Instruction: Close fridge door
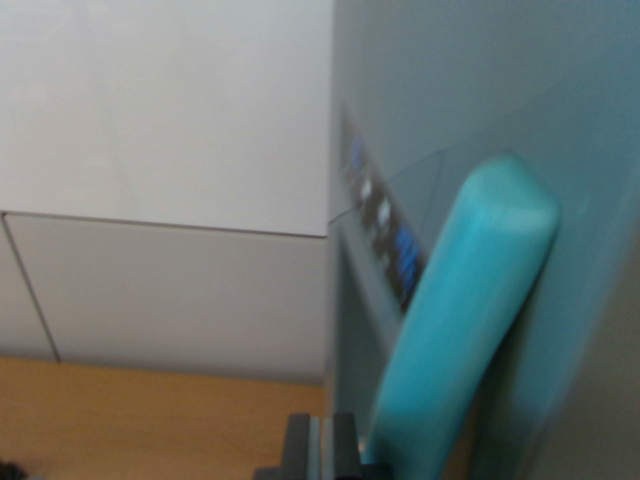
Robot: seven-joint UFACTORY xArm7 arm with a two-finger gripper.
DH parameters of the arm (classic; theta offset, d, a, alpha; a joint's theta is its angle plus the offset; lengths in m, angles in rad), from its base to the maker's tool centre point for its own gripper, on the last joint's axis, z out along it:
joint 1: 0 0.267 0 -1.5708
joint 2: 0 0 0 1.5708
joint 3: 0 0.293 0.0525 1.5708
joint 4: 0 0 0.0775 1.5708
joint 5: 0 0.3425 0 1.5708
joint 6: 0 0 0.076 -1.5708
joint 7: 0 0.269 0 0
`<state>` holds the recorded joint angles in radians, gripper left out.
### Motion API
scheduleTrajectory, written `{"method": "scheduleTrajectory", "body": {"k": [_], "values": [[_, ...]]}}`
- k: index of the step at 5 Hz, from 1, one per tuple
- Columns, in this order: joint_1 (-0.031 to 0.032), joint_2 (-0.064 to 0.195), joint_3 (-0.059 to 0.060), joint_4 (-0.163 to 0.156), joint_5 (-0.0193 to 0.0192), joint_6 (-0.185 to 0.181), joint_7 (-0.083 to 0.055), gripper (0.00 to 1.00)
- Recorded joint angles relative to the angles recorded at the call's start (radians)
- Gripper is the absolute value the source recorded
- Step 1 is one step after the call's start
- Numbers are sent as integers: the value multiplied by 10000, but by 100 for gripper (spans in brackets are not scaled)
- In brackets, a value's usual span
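**Wrist cam: claw at fridge door, jaw state unreadable**

Only a sliver of the gripper point(320, 450) shows at the bottom edge: dark grey finger parts with a lighter strip between. Can't tell if it's open or closed; tips are out of frame.

Just to the wrist view's right of it, a turquoise handle point(470, 320) rises tilted, rounded end up, blurred. Contact with the claw not clear.

Handle sits on the fridge door point(480, 90), pale teal, filling the right half. A dark label strip point(385, 225) with blue and white marks runs down its near edge, unreadable.

Left: white panelled wall point(160, 200), wood-tone floor point(150, 420) below.
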<state>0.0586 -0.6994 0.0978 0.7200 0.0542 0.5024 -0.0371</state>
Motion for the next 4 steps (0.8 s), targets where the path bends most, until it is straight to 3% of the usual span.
{"method": "scheduleTrajectory", "body": {"k": [1, 2, 3, 4], "values": [[0, 0, 0, 0, 0, 0, 0, 100], [-3, 433, -394, 371, 0, 0, 0, 100], [-3, 433, -394, 371, 0, 0, 0, 100], [-4, 845, -898, 648, 0, 0, 0, 100]]}}
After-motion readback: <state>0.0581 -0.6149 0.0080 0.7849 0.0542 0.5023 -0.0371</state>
